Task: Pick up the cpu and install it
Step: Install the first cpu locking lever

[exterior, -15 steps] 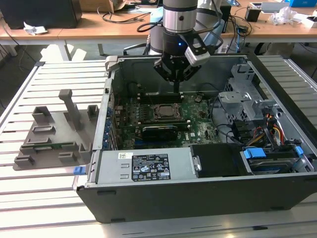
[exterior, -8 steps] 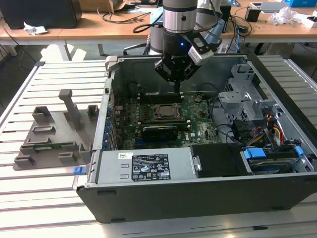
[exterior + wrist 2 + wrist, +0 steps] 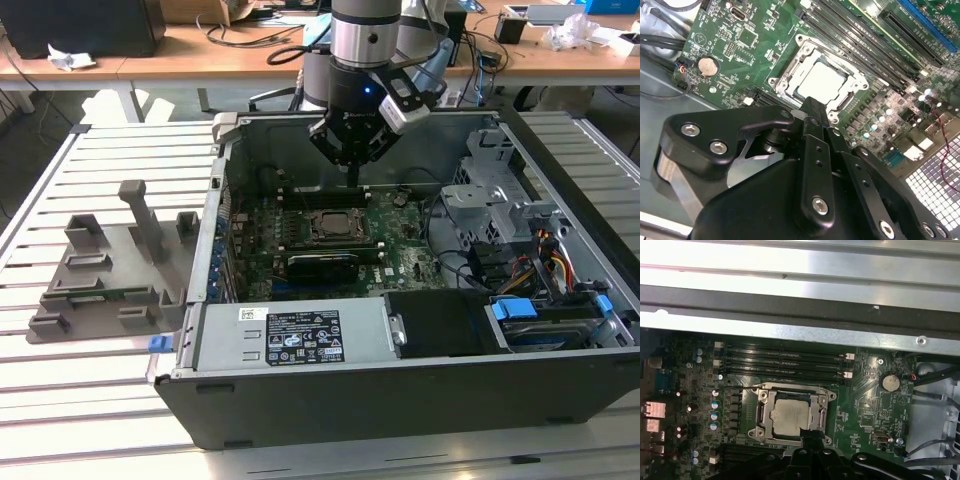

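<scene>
Viewing the exterior feed, I see the open computer case [image 3: 400, 410] lying on the slatted table [image 3: 100, 400], with the arm reaching down into it from above. The pincer [image 3: 356, 178] hangs inside the case, over the far half of the motherboard [image 3: 400, 240].

1. Pincer state: in the second wrist view, the fingers [image 3: 812, 150] are drawn together into one narrow bar. I see nothing held between them. The tip [image 3: 812, 105] is clear of the board.

2. Grey tray [image 3: 100, 280]: it rests on the table outside the case, well apart from the pincer, toward the exterior view's left.

3. Drive cage [image 3: 480, 195]: it stands inside the case, off to the pincer's side, toward the exterior view's right.

4. Memory slots [image 3: 785, 362]: in the first wrist view these run in parallel rows beyond the socket, farther from the pincer [image 3: 810, 434] than the socket itself.

5. Socket [image 3: 762, 412]: its metal frame lies just below and ahead of the fingertip in both wrist views [image 3: 790, 75].

6. The cpu [image 3: 790, 417]: it sits flat inside the socket frame, silver top upward, and appears level. In the second wrist view the cpu [image 3: 822, 80] [image 3: 335, 225] lies just beyond the fingertip, untouched. In the exterior view it shows below the pincer.

7. Coin battery [image 3: 889, 382]: it is mounted on the board, to one side of the socket and near the case wall.
</scene>
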Action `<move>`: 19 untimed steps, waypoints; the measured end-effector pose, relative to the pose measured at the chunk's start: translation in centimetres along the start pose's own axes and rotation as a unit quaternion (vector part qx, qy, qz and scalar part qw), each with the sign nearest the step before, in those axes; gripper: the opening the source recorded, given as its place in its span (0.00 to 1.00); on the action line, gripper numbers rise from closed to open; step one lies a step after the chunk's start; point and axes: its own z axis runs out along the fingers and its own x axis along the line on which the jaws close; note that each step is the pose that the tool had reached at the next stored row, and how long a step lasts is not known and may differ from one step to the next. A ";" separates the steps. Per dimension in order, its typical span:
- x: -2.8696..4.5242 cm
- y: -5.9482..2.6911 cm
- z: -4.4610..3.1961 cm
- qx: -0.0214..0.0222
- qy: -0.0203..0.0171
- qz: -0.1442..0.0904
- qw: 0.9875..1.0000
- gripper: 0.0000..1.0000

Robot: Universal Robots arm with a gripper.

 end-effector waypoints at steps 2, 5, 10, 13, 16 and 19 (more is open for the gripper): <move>0.00 -0.01 -0.15 0.001 0.000 0.000 1.000 0.11; 0.01 -0.02 -0.33 0.001 0.000 0.000 1.000 0.11; 0.02 -0.05 -0.92 0.001 0.000 0.000 1.000 0.11; 0.02 -0.06 -1.27 0.001 0.000 0.000 1.000 0.11; 0.03 -0.08 -1.62 0.001 0.000 0.000 1.000 0.11; 0.04 -0.11 -2.14 0.001 0.000 0.000 1.000 0.11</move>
